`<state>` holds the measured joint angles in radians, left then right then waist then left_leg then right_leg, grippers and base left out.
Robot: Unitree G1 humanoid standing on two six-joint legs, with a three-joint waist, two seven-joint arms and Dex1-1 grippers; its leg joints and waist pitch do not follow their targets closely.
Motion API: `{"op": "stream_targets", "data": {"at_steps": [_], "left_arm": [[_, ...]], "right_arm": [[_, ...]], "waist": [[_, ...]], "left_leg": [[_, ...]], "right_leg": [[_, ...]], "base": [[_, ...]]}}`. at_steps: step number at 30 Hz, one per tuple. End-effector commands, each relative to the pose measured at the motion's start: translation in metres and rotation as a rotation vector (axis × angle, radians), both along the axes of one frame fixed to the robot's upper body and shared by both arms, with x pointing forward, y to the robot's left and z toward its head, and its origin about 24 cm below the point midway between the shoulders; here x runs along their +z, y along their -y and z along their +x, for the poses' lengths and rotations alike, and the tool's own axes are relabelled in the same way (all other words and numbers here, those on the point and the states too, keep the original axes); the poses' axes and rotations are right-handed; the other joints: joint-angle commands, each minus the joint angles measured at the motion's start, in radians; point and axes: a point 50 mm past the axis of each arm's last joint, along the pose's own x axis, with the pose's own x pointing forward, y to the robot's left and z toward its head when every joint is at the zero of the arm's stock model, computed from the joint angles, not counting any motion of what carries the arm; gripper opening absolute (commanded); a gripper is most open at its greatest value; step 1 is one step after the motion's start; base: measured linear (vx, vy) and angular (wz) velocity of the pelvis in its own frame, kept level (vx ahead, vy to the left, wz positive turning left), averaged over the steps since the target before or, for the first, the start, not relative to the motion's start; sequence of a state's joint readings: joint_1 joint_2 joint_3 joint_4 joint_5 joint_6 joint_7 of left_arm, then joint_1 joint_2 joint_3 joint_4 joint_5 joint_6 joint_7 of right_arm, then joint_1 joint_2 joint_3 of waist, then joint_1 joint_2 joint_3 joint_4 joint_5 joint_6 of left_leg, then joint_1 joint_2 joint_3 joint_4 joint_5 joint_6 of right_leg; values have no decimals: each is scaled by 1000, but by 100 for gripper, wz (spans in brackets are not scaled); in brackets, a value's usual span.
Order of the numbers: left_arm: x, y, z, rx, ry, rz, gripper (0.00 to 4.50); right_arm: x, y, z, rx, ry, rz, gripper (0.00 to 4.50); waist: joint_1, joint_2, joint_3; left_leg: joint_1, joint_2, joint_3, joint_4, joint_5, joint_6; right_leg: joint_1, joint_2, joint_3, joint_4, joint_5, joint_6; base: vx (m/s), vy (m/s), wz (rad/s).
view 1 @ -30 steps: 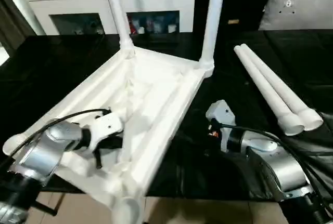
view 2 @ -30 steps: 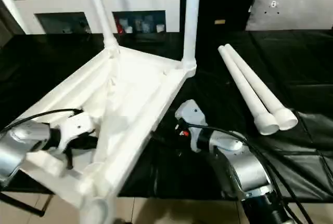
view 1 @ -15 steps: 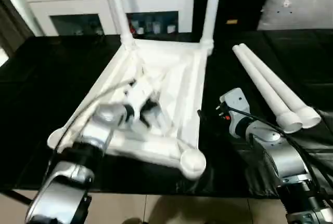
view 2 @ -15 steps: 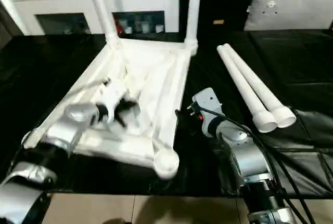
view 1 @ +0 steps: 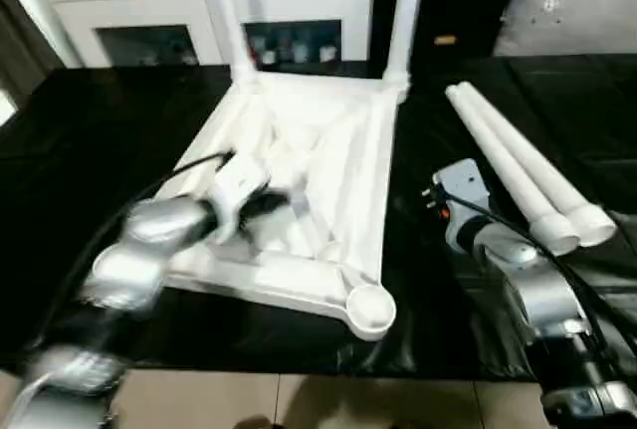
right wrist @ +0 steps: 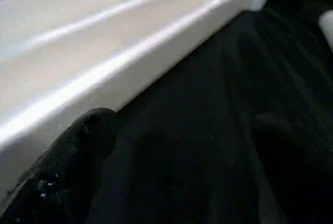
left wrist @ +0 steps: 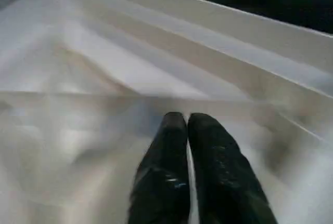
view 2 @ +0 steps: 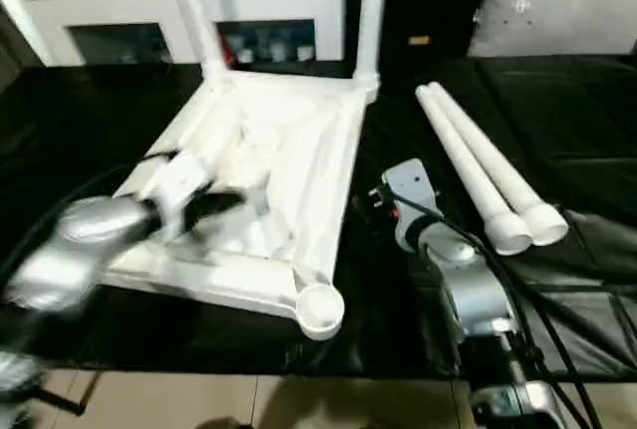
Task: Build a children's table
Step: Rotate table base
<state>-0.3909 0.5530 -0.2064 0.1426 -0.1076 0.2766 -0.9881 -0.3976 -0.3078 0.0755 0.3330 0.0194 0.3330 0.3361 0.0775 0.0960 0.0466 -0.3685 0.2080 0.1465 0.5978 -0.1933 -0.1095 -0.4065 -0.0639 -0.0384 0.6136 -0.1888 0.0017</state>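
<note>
The white tabletop (view 1: 333, 150) lies upside down on the black table. Two white legs (view 1: 227, 11) (view 1: 406, 11) stand upright in its far corner sockets. The near right socket (view 1: 370, 307) is empty. Two loose legs (view 1: 508, 165) lie side by side to the right. My left gripper (view 1: 279, 200) is moving above the ribbed underside, its fingers (left wrist: 171, 146) pressed close with nothing between them. My right gripper (right wrist: 182, 135) stands open just above the black table, right beside the tabletop's right rim (right wrist: 130, 73), and holds nothing.
A white cabinet (view 1: 149, 1) stands behind the table. A grey cushion (view 1: 572, 16) rests at the back right. The table's front edge (view 1: 299, 374) runs just below the tabletop's near corner. Black cables (view 1: 597, 300) trail along my right arm.
The tabletop has swung round with my left gripper on it; its near corner has moved right and it lies squarer. My right gripper has moved farther to the right of the rim.
</note>
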Motion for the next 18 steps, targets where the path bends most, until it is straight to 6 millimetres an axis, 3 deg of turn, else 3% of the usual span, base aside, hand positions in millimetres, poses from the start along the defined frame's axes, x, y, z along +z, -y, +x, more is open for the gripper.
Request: {"op": "stream_targets", "data": {"at_steps": [1, 6, 11, 13, 16, 18], "left_arm": [[-3, 6, -14, -114, -77, 26, 80], [-15, 10, -18, -134, -97, 92, 112], [-25, 11, -18, -113, -109, 192, 144], [-34, 12, -22, -120, -165, 208, 108], [-39, 14, -25, -125, -199, 214, 104], [-42, 18, -26, -127, -218, 196, 68]], "right_arm": [[-1, -6, 6, 10, 2, -17, 450], [-8, -11, 12, -4, -29, -38, 450], [-12, -25, 15, 39, -39, -24, 450], [-13, -36, 15, 74, -38, -12, 450], [-14, -43, 16, 97, -35, -2, 450], [-14, -51, 16, 119, -33, 7, 450]], "waist": [[-4, -12, -67], [-4, -10, -62], [-7, -8, -66], [-11, -5, -67], [-23, -5, -64], [-30, -6, -65]], "left_leg": [[5, 0, 16, -65, -151, 18], [5, -2, 17, -68, -163, 14], [2, -4, 16, -65, -145, 9], [1, -5, 15, -65, -145, 6], [2, -5, 14, -67, -176, 4], [-2, -5, 12, -68, -170, 6]], "right_leg": [[50, -49, 28, -61, -159, -214], [51, -46, 28, -64, -173, -210], [56, -47, 28, -61, -143, -204], [57, -47, 27, -59, -135, -206], [56, -46, 26, -62, -165, -215], [61, -48, 25, -62, -156, -216]], "base": [[0, 0, 0], [0, 0, 0], [0, 0, 0], [0, 0, 0], [0, 0, 0], [0, 0, 0]]}}
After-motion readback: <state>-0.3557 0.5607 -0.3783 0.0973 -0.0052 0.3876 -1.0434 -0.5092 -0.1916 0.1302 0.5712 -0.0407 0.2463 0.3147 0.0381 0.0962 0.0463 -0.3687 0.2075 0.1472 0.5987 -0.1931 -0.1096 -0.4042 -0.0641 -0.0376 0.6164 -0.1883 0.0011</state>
